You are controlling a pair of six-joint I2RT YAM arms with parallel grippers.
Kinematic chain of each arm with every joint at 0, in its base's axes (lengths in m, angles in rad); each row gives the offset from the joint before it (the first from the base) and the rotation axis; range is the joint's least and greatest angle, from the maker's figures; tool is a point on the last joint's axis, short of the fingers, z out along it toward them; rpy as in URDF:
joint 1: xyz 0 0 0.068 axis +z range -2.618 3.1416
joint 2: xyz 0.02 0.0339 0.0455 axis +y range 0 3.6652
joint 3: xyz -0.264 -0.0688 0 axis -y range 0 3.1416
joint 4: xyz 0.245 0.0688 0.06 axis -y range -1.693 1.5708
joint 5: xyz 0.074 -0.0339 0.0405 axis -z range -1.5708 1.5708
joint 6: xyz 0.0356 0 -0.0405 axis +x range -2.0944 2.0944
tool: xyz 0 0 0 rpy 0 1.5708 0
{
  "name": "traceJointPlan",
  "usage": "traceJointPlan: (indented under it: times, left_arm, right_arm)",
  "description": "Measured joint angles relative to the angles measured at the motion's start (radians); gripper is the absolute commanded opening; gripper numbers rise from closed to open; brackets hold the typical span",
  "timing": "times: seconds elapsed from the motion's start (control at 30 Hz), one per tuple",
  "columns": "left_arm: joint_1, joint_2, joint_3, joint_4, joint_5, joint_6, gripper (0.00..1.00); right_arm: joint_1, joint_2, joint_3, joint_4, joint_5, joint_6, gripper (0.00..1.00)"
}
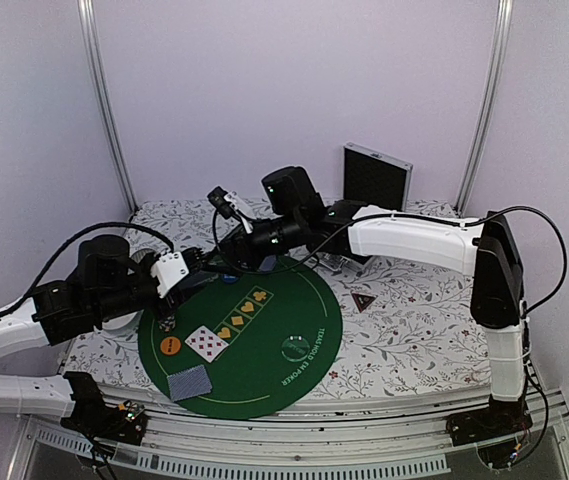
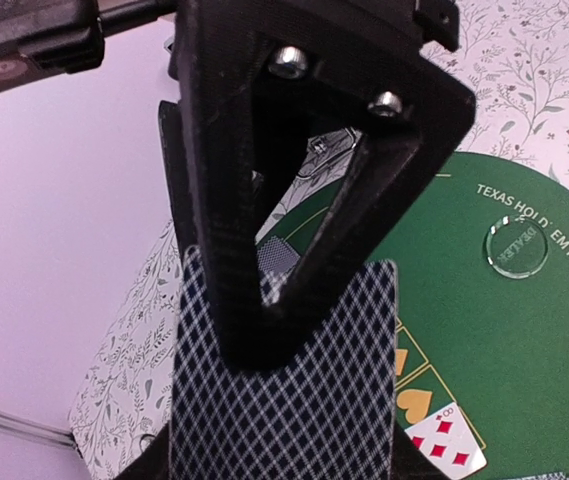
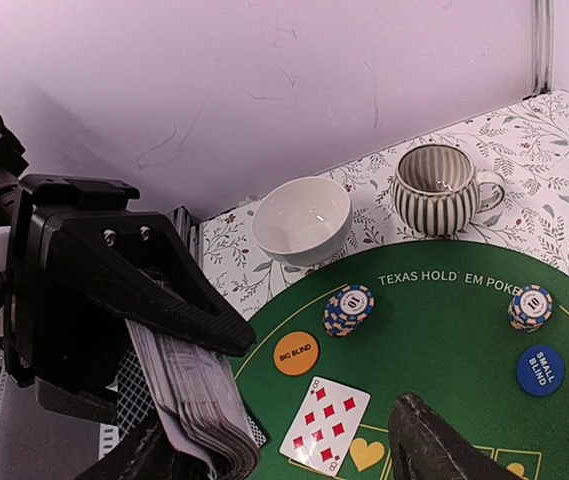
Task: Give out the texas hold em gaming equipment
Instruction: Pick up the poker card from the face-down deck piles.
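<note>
Between left jaws, card deck [image 2: 314,420] seems half-hidden.

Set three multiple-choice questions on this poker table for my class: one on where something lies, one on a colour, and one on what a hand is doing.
1. Where does the clear DEALER disc lie?
A in the white bowl
B on the green mat
C in the striped cup

2. What colour is the SMALL BLIND disc?
A orange
B white
C blue

3. What is the left hand doing?
A gripping a deck of playing cards
B standing open and empty
C gripping the striped cup

Answers:
1 B, the disc lies flat on the mat beside the printed lettering.
2 C, the right wrist view shows it blue.
3 A, the deck is clamped in it in both wrist views.
</note>
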Motion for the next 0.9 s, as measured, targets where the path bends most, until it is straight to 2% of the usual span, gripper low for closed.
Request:
traceJointPlan:
  times: [0.13, 0.5, 0.57, 0.9]
  left_arm:
    - [0.001, 0.000, 0.000, 0.001, 0.000, 0.000, 0.44]
    - [0.001, 0.001, 0.000, -0.008, -0.003, 0.000, 0.44]
    - [0.001, 0.001, 0.000, -0.008, 0.000, 0.000, 0.44]
    - [0.001, 0.001, 0.000, 0.022, 0.020, 0.000, 0.44]
  right_arm:
    - [0.000, -0.007, 0.000, -0.020, 0.002, -0.019, 0.55]
    - [0.000, -0.016, 0.002, -0.051, -0.069, -0.041, 0.06]
    - [-0.001, -0.021, 0.003, -0.064, -0.071, -0.044, 0.04]
    - [-0.002, -0.057, 0.002, -0.120, -0.052, -0.076, 0.02]
